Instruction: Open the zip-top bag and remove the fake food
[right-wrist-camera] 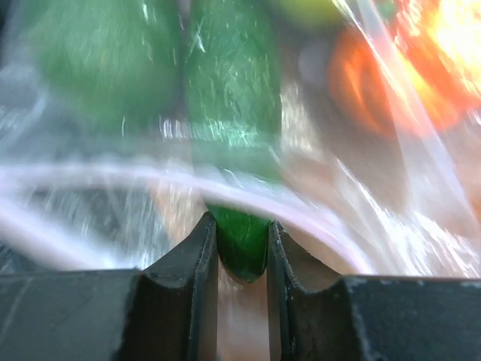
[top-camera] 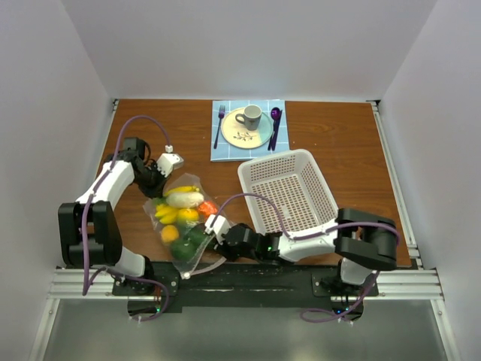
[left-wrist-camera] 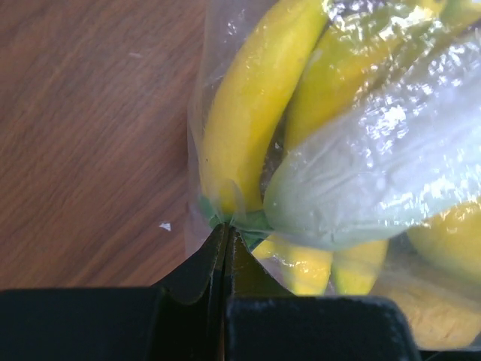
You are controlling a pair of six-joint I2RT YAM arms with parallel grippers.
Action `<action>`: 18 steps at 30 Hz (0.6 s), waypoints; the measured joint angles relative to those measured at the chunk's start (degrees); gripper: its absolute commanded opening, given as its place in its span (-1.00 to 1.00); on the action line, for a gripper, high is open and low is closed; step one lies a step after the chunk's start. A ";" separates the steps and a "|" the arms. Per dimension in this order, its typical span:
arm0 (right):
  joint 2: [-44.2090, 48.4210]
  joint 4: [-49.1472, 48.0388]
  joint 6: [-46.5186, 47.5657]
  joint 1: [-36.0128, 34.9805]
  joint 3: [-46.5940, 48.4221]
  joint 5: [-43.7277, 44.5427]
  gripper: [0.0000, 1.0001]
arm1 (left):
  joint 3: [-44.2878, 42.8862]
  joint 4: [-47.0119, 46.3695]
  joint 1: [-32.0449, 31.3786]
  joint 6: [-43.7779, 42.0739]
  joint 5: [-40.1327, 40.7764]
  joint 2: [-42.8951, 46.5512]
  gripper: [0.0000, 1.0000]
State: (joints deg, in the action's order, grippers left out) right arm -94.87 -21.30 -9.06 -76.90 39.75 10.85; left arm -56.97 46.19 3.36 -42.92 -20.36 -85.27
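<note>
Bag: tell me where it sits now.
Top view: the bag lies left of the basket, toward the near edge, with the left gripper at its far corner and the right gripper at its right side.

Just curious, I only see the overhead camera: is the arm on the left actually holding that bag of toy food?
Observer: Yes. Its wrist camera shows the left gripper shut on the zip-top bag, beside a yellow banana.
Operator: And the other arm?
Observer: The right gripper straddles the green cucumber at its tip, seemingly pinching it.
Operator: Is the bag open?
Observer: Cannot tell; the pinkish zip strip runs blurred just beyond that gripper.
</note>
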 measured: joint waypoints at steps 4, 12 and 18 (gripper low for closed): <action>7.63 3.87 -1.09 -0.07 -2.34 -1.38 -1.00 | 0.00 -2.80 0.00 1.90 3.13 -1.51 -1.00; 25.75 18.36 -1.46 -0.24 -2.99 0.72 -1.00 | 0.63 -6.45 0.02 4.28 8.61 -2.38 -1.00; 43.71 35.50 -4.33 -0.28 -1.79 10.40 -1.00 | 0.63 -7.06 0.24 4.92 11.47 -2.71 -1.00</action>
State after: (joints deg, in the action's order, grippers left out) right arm -51.16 14.20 -13.39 -77.19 37.95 21.26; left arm -56.34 39.13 3.60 -38.00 -8.88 -87.99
